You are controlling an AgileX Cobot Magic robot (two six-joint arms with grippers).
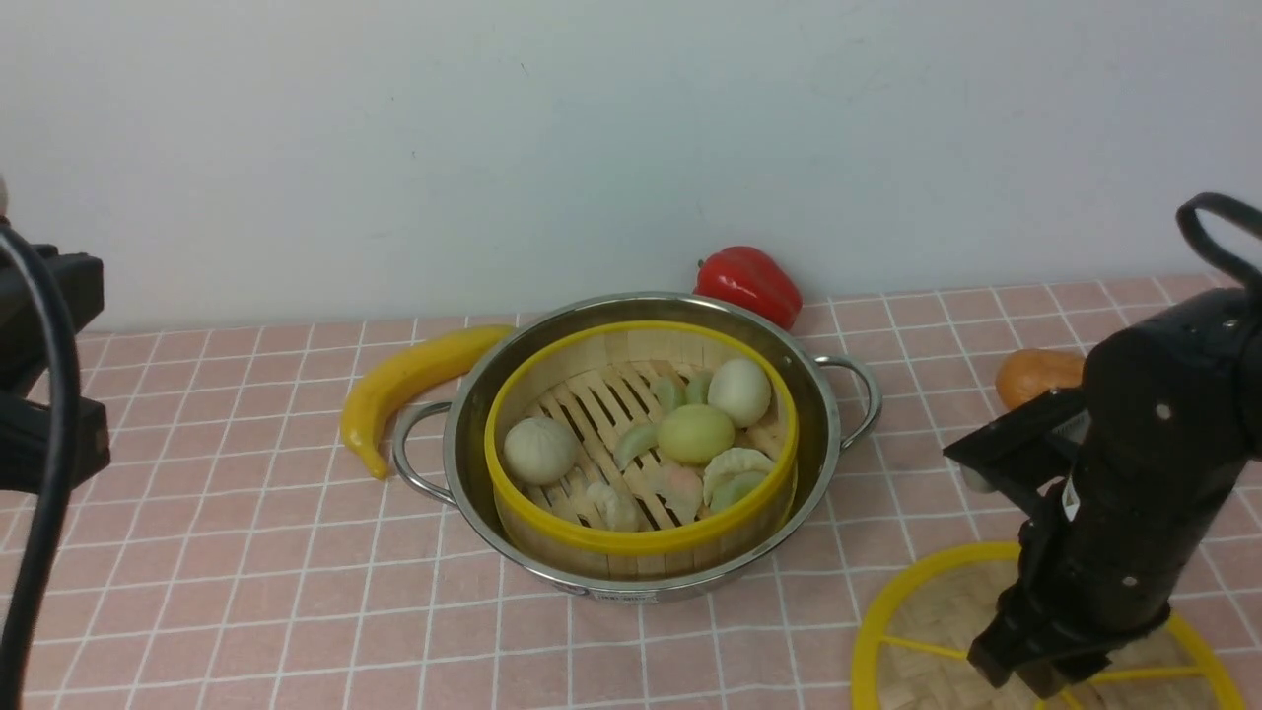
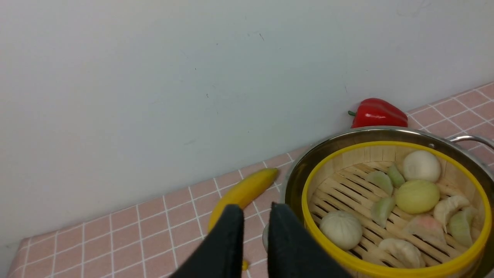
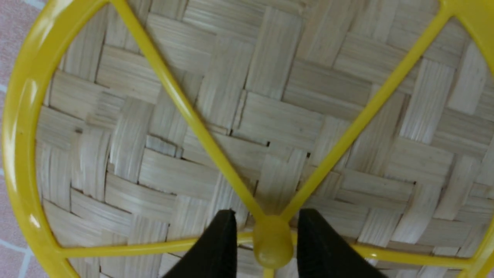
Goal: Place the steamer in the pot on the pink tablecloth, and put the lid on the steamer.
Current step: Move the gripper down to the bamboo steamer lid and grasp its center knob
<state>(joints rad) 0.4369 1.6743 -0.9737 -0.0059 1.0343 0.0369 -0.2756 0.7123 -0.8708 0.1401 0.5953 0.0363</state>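
Note:
The steamer (image 1: 641,540), a bamboo basket with a yellow rim and pale buns and dumplings inside, sits in the shiny pot (image 1: 830,434) on the pink tablecloth (image 1: 246,592). In the left wrist view my left gripper (image 2: 256,206) hangs beside the pot (image 2: 347,135) and steamer (image 2: 347,189), open a little, with nothing between its fingers. The lid (image 1: 927,611) lies flat on the cloth at the front right. My right gripper (image 1: 1040,675) is down on it. In the right wrist view the right gripper (image 3: 266,213) is open, its fingers either side of the lid's (image 3: 270,116) centre knob (image 3: 272,243).
A yellow banana (image 1: 404,380) lies left of the pot, by its handle. A red pepper (image 1: 749,281) stands behind the pot at the wall. An orange fruit (image 1: 1035,375) lies at the right, behind my right arm. The wall closes off the back.

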